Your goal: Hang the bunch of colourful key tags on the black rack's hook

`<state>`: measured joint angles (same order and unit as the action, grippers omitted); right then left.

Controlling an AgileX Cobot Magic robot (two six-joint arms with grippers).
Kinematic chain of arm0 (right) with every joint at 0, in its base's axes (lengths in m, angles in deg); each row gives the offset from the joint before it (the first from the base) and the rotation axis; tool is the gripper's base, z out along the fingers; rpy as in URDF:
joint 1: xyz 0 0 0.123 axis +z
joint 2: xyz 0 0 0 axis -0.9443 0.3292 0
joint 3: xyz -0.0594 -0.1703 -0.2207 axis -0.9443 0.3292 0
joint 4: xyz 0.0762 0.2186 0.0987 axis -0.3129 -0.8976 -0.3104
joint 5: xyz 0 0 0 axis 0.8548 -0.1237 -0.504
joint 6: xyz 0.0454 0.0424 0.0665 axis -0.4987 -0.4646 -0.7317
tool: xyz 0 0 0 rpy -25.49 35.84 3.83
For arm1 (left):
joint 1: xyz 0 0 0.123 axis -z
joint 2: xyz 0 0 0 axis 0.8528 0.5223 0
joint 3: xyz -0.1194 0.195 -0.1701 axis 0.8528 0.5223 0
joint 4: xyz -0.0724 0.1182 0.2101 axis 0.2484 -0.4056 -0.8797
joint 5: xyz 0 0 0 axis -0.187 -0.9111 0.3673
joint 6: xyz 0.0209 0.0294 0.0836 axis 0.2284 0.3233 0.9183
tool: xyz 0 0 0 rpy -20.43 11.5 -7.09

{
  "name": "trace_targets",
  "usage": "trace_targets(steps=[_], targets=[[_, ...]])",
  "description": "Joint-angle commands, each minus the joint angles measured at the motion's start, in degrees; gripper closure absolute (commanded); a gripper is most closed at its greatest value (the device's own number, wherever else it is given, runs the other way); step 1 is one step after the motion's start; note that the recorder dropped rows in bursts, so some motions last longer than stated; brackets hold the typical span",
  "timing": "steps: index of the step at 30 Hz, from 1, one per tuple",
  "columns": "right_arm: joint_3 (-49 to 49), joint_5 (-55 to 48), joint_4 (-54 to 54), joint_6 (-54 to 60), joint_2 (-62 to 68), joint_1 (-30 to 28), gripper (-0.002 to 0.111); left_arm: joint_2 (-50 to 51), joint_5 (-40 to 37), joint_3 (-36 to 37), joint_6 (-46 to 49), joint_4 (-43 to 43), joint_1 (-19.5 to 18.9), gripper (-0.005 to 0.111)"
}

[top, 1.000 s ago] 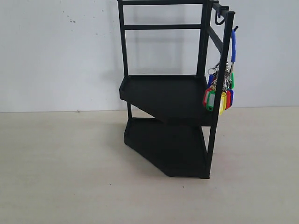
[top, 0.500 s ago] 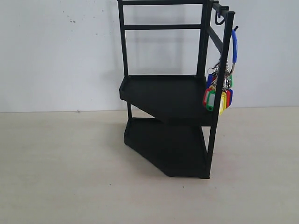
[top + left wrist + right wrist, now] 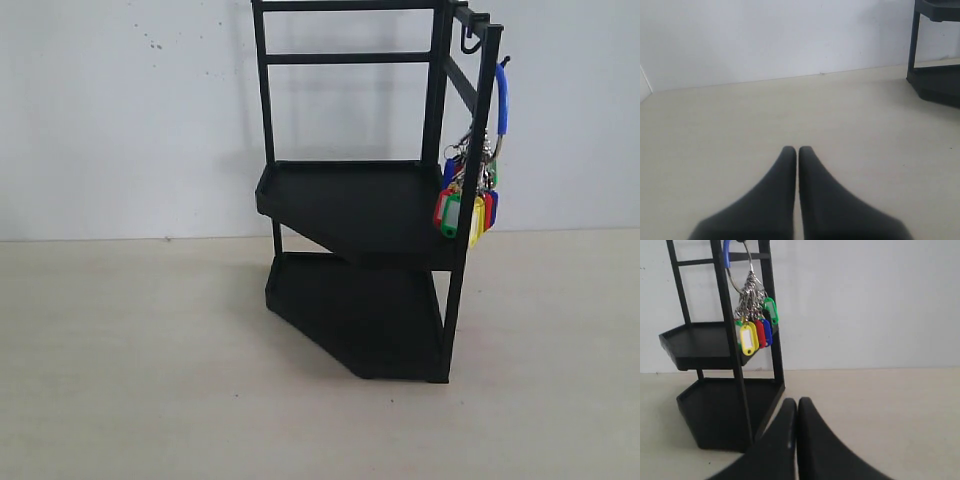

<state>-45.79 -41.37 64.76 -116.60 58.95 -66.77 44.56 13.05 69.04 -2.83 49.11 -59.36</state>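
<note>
Black rack (image 3: pixel 350 205): two shelves, standing upright on the pale table (image 3: pixel 150 380) in front of a white wall (image 3: pixel 120 120). On my exterior feed it sits a bit right of centre.
Key bunch (image 3: pixel 467 205): hanging on the rack, off the table, dangling right beside the front right post at about upper-shelf level. Red, yellow, green and blue tags, all clustered on metal rings.
Strap (image 3: pixel 501 100): blue loop, runs up from the rings along the post to the hook.
Hook (image 3: pixel 505 62): tiny black prong sticking out sideways from that post near the top. The strap's top end looks looped over it, though it's pretty small on my screen.
Other hook (image 3: pixel 467 42): little J-shaped one under the top rail, up and left of the strap's top end.
Left gripper (image 3: pixel 797 150): fingers pressed together, no real gap, nothing held. It's over the table, well apart from the rack; I only catch a corner of the rack at the edge of that wrist feed.
Right gripper (image 3: pixel 797 401): same deal, fingers closed tip to tip, holding nothing. It's pointed toward the rack but apart from it, with the bunch hanging higher up the post.
</note>
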Motion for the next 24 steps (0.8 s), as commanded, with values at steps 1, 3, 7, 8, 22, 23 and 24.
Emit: trace_targets(steps=[1, 3, 7, 8, 22, 23, 24], targets=[[0.3, -3.9, -0.5, -0.5, -0.4, -0.2, 0.108, -0.1, 0.3, -0.1, 0.1, 0.1, 0.1, 0.102], [0.3, -4.8, -0.5, -0.5, -0.4, -0.2, 0.108, -0.1, 0.3, -0.1, 0.1, 0.1, 0.1, 0.102], [0.3, -4.9, -0.5, 0.3, -0.4, -0.2, 0.108, -0.1, 0.4, -0.1, 0.1, 0.1, 0.1, 0.102], [0.3, -4.6, -0.5, 0.3, -0.4, -0.2, 0.108, -0.1, 0.4, -0.1, 0.1, 0.1, 0.1, 0.102], [0.3, -4.0, -29.1, 31.5, -0.4, 0.0, 0.108, -0.1, 0.4, -0.1, 0.1, 0.1, 0.1, 0.102], [0.3, -4.0, -29.8, 31.7, -0.4, 0.0, 0.108, -0.1, 0.4, -0.1, 0.1, 0.1, 0.1, 0.102], [0.3, -4.0, -30.0, 31.7, -0.4, 0.0, 0.108, -0.1, 0.4, -0.1, 0.1, 0.1, 0.1, 0.102]])
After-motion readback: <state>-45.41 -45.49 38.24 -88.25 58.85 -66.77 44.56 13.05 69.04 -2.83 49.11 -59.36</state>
